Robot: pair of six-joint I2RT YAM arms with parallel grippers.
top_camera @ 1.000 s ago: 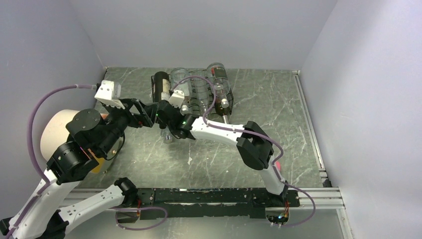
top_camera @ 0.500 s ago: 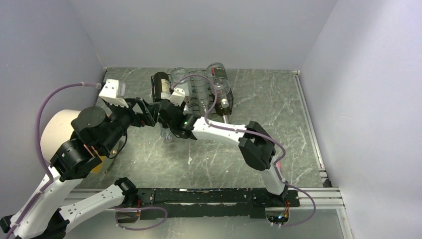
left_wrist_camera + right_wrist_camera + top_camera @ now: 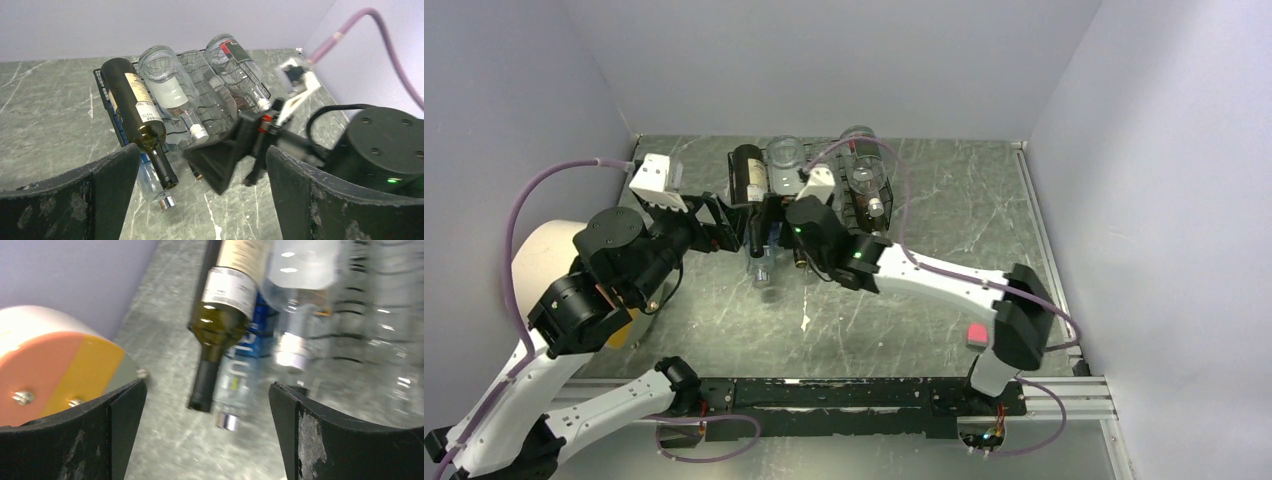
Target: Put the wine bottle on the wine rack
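The wine bottle [image 3: 136,106], dark green glass with a cream label, was found lying on its side in the leftmost trough of the upper tier of the wine rack [image 3: 197,57]. Its base was turned toward the far wall. Its neck was seen to project past the near edge of the rack, above the table [image 3: 50,110]. No contact with either gripper was observed.

Directly beneath the neck, in the lower tier, a clear bottle with a blue label [image 3: 236,376] and a silver cap was noted, likewise projecting at the near edge. Just beside the wine bottle on the upper tier, a clear bottle with a white label [image 3: 167,82] and a white cap was recorded. Further right, a clear bottle with a dark and red label [image 3: 235,62] was seen. All necks were pointed toward the arms.

The right gripper [image 3: 206,385] was held just short of the rack's near edge, facing the mouth of the wine bottle. Its jaws were spread wide and nothing was gripped between them. In the left wrist view its black fingers [image 3: 215,161] were seen to the right of the wine bottle's neck, apart from it.

The left gripper [image 3: 202,150] was placed off the rack's near-left corner and aimed across the rack front. Its jaws were also spread wide and nothing was held. In the right wrist view a cream body with an orange and yellow face [image 3: 65,365] was recorded at the left; what it was could not be told.
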